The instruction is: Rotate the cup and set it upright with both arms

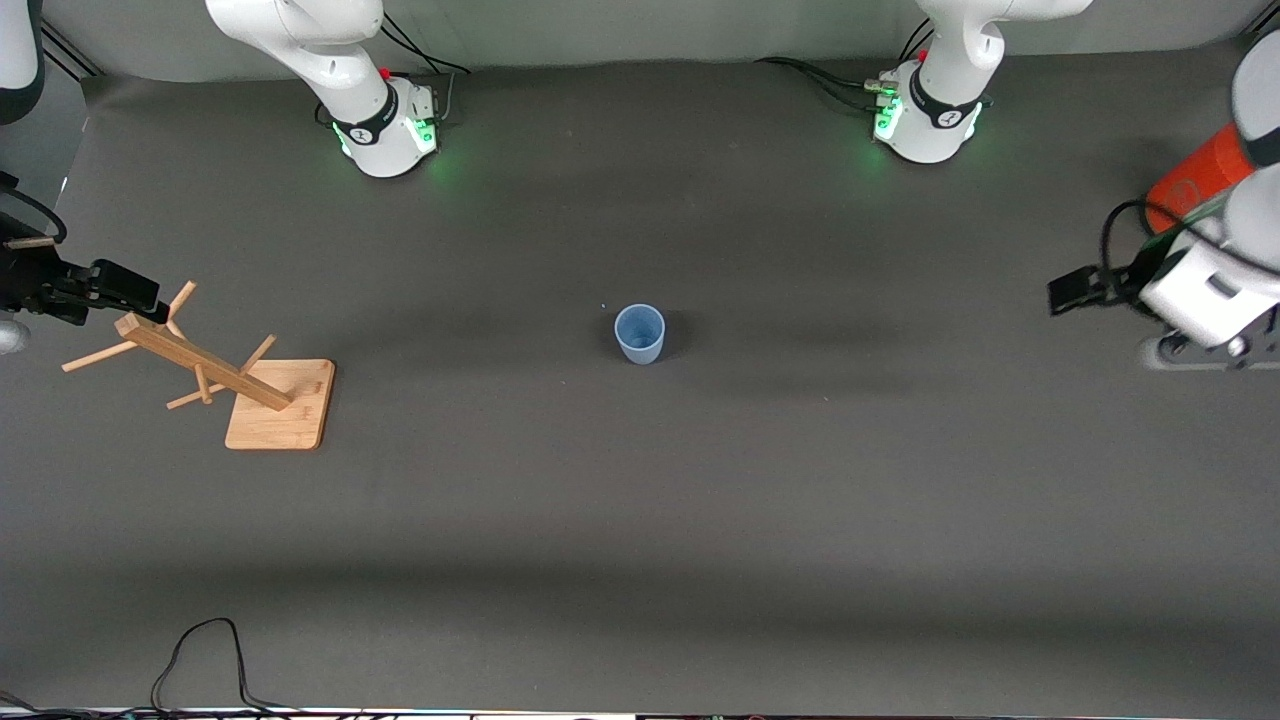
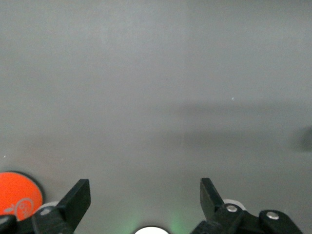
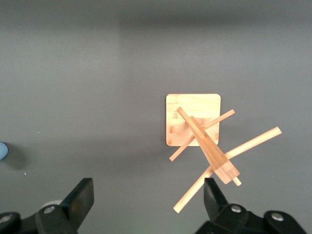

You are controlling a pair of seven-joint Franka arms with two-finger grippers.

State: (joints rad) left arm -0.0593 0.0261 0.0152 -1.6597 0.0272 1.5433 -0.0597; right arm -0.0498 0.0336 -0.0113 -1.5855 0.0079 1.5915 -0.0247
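Note:
The pale-blue cup [image 1: 640, 333] stands upright, mouth up, in the middle of the table, with nothing touching it. A sliver of the cup shows at the edge of the right wrist view [image 3: 2, 150]. My left gripper [image 1: 1066, 292] hovers open and empty at the left arm's end of the table, over bare mat; its view [image 2: 145, 196] shows only mat between the jaws. My right gripper [image 1: 135, 292] hovers open and empty over the top of the wooden rack at the right arm's end; in its view [image 3: 148, 197] a peg of the rack reaches in between the jaws.
A wooden peg rack [image 1: 215, 372] on a square base stands at the right arm's end, and it shows in the right wrist view [image 3: 204, 139]. An orange can [image 1: 1195, 180] stands at the left arm's end, with its top in the left wrist view [image 2: 17, 192]. A black cable [image 1: 200, 655] lies by the front edge.

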